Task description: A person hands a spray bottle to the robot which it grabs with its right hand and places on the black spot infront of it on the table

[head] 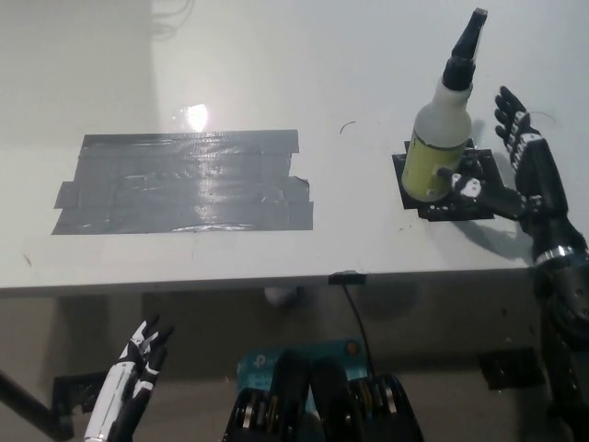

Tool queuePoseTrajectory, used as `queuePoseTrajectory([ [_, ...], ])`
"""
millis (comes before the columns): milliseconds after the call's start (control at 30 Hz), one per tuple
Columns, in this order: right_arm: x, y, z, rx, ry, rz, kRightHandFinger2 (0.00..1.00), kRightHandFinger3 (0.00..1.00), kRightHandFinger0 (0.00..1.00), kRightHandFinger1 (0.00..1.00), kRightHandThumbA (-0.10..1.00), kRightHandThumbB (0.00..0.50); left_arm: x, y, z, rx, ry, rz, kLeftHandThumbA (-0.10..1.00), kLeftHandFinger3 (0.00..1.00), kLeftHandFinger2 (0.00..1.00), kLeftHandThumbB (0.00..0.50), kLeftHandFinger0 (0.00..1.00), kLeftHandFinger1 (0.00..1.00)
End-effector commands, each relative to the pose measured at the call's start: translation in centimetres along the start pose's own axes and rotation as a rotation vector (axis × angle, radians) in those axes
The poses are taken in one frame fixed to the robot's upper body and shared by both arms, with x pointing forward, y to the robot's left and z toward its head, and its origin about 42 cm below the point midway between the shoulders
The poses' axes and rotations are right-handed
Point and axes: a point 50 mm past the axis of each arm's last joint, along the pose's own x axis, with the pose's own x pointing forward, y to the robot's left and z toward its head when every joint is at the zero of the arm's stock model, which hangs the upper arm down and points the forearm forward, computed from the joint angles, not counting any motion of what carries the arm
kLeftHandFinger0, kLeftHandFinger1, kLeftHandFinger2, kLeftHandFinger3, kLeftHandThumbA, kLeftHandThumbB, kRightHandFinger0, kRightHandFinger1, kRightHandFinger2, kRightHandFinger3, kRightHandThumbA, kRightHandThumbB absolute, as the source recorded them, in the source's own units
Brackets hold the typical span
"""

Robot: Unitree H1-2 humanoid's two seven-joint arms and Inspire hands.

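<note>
Spray bottle [439,138] is what I check first on the head view: it stands on the small black spot [447,196] at the right side of the white table [276,74], its pale translucent body showing a yellow-green label around the lower part and its black nozzle leaning a little up and to the right. I see my right hand [515,170] just beside it on the right, black, with the fingers [512,115] spread apart and raised past the bottle's shoulder; it grips nothing. One lower digit of that hand reaches toward the bottle's base and looks to be touching it or nearly so, though I cannot tell which from this angle. The black forearm runs down to the bottom right corner, off the table's near edge. A wide patch of grey tape [179,184] lies flat on the left half of the table, well apart from the bottle, with a bright glare spot just above it. My left hand [138,368], white, hangs below the table edge at lower left, fingers apart, holding nothing.
</note>
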Motion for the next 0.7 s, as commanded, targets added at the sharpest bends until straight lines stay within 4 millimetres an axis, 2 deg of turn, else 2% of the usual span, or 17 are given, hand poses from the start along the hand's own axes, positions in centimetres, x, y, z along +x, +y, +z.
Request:
queuePoseTrajectory([
  [0,-0.8,-1.5,2.5,0.003,-0.080,0.013,1.00,1.00,1.00,1.00,0.90,0.500,0.1,0.5,0.7,-0.003,-0.055,-0.008,0.89,1.00,0.94,0.337,1.00,1.00],
  [133,-3.2,-1.6,4.1,0.039,-0.119,0.025,1.00,1.00,1.00,1.00,0.94,0.500,0.1,0.6,0.6,0.013,-0.060,-0.006,0.92,1.00,0.95,0.346,1.00,1.00],
  [167,-4.4,-1.6,4.9,0.038,-0.147,0.033,1.00,1.00,1.00,1.00,0.96,0.500,0.1,0.6,0.6,0.014,-0.061,-0.007,0.93,1.00,0.97,0.350,1.00,1.00],
  [333,-11.2,-1.1,8.3,0.078,-0.283,0.043,1.00,1.00,1.00,1.00,0.97,0.500,0.1,0.3,0.5,0.009,-0.061,-0.013,0.95,1.00,1.00,0.336,1.00,1.00],
  [367,-13.3,-0.9,9.1,0.050,-0.315,0.042,1.00,1.00,1.00,1.00,1.00,0.500,-0.1,0.2,0.5,0.010,-0.061,-0.016,0.99,1.00,1.00,0.329,1.00,1.00],
  [400,-14.1,-0.8,9.5,0.038,-0.330,0.042,1.00,1.00,1.00,1.00,1.00,0.500,-0.2,0.2,0.5,0.010,-0.062,-0.017,0.99,1.00,1.00,0.329,1.00,1.00],
  [433,-16.3,-0.6,10.3,-0.005,-0.359,0.054,1.00,1.00,1.00,1.00,1.00,0.500,-0.4,0.1,0.3,0.007,-0.052,-0.021,1.00,1.00,1.00,0.347,1.00,1.00],
  [467,-18.1,-0.3,10.8,-0.032,-0.375,0.056,1.00,1.00,1.00,1.00,1.00,0.500,-0.7,-0.1,0.1,0.001,-0.040,-0.026,1.00,1.00,1.00,0.337,1.00,1.00],
  [500,-18.4,-0.2,10.9,-0.036,-0.377,0.056,1.00,1.00,1.00,1.00,1.00,0.500,-0.8,-0.1,0.1,0.000,-0.038,-0.026,1.00,1.00,1.00,0.337,1.00,1.00],
  [533,-19.9,0.2,11.0,-0.051,-0.380,0.052,1.00,1.00,1.00,1.00,1.00,0.500,-1.0,-0.2,0.0,0.001,-0.034,-0.030,1.00,1.00,1.00,0.307,1.00,1.00],
  [600,-22.2,1.2,11.3,-0.029,-0.374,0.064,1.00,1.00,1.00,1.00,1.00,0.500,-1.4,-0.4,0.0,-0.002,-0.023,-0.034,1.00,1.00,1.00,0.296,1.00,1.00],
  [667,-23.3,1.5,10.6,0.020,-0.343,0.068,1.00,1.00,1.00,1.00,1.00,0.500,-1.6,-0.4,0.0,-0.003,-0.017,-0.039,1.00,1.00,1.00,0.285,1.00,1.00],
])
